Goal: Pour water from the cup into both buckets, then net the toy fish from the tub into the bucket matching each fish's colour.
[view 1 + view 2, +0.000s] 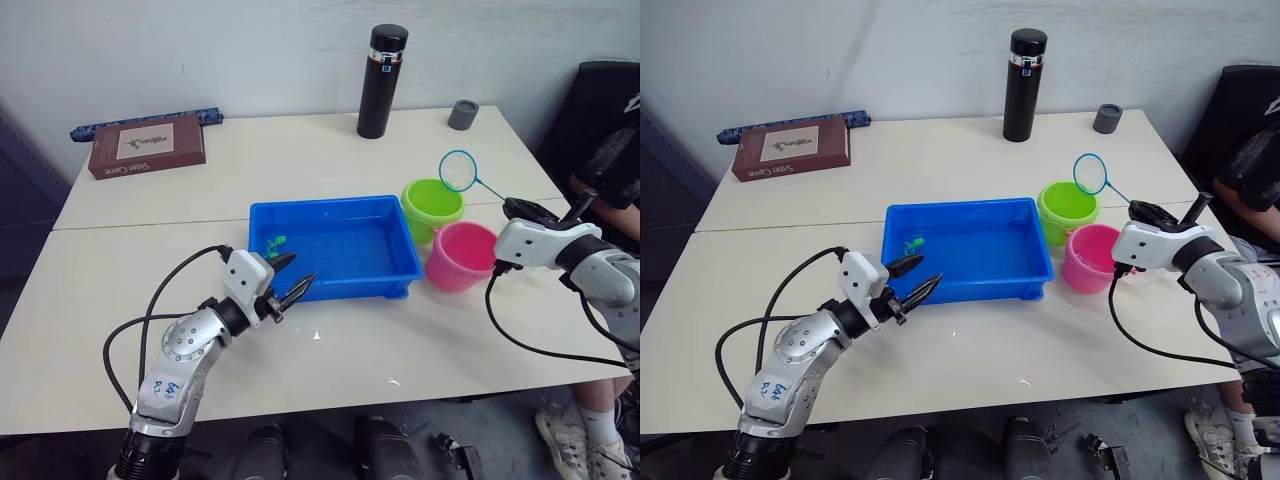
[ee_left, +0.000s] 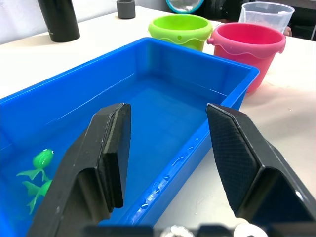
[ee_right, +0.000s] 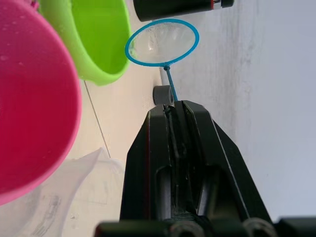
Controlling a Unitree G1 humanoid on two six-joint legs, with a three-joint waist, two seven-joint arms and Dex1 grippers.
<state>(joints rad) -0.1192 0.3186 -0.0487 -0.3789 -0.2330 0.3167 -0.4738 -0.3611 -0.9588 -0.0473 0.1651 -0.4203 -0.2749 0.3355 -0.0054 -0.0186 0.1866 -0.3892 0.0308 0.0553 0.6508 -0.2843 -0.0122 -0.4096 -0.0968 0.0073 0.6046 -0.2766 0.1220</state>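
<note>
Blue net (image 1: 460,170) pinched in my R gripper (image 3: 174,106), hoop over green bucket (image 1: 432,205). L gripper (image 1: 291,277) half open at tub (image 1: 335,288) edge, near green fish (image 2: 37,165).

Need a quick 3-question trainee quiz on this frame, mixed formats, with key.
1. True or false: the right gripper is shut on the handle of the blue-rimmed net.
2. Multiple choice: the green toy fish lie in A) the lime green bucket, B) the blue tub, C) the pink bucket.
3. Fill in: the left gripper is ____, hovering at the tub's near left corner.

Key: 1 true; 2 B; 3 open.
</note>
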